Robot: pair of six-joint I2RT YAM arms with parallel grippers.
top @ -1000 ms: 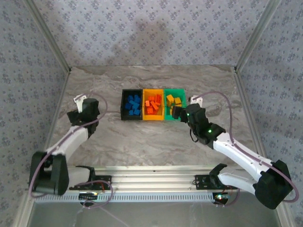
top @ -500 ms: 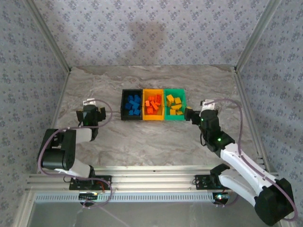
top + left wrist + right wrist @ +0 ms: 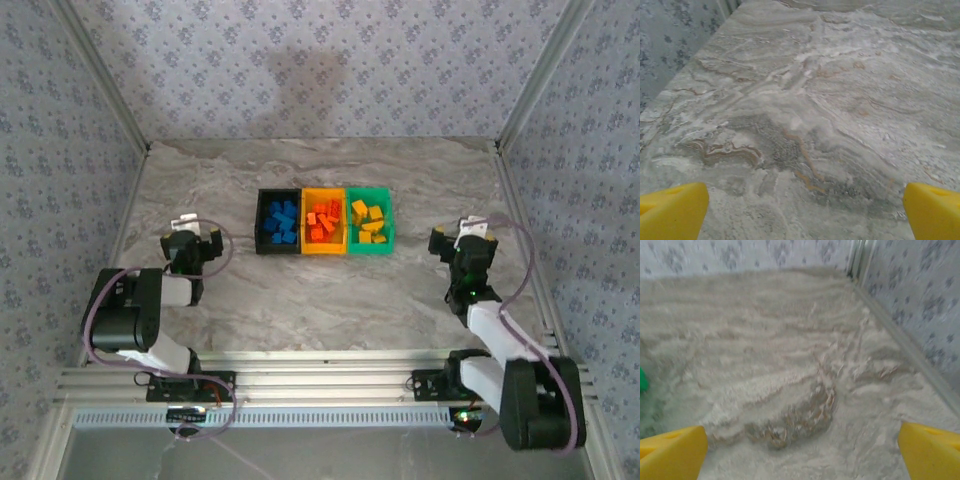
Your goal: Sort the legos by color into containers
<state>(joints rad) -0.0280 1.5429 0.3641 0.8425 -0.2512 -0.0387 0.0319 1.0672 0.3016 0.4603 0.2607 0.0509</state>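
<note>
Where the marbled grey desk (image 3: 330, 300) is viewed from above, three open-top containers (image 3: 302, 222) joined in a row are recorded near its middle: a black bin (image 3: 260, 226) at the left, an orange bin (image 3: 323, 250) in the centre and a green bin (image 3: 390, 228) at the right. Blue legos (image 3: 282, 222) are heaped in the black bin, orange legos (image 3: 322, 220) in the orange bin, and yellow legos (image 3: 368, 222) in the green bin, each colour kept to its own compartment. The left arm (image 3: 150, 300) is folded low at the near left of the desk, well apart from the black bin; the right arm (image 3: 500, 335) is folded likewise at the near right, well apart from the green bin. The left fingers (image 3: 671, 212), yellow, are seen spread wide at the two lower corners of the left wrist view, with bare desk between them and nothing pinched. The right fingers (image 3: 671, 452), also yellow, are spread just as wide in the right wrist view, with nothing between them but desk. A green sliver is noted at the left edge of that view, too small to be identified. Patterned walls (image 3: 330, 70) are set around the desk on three sides.
</note>
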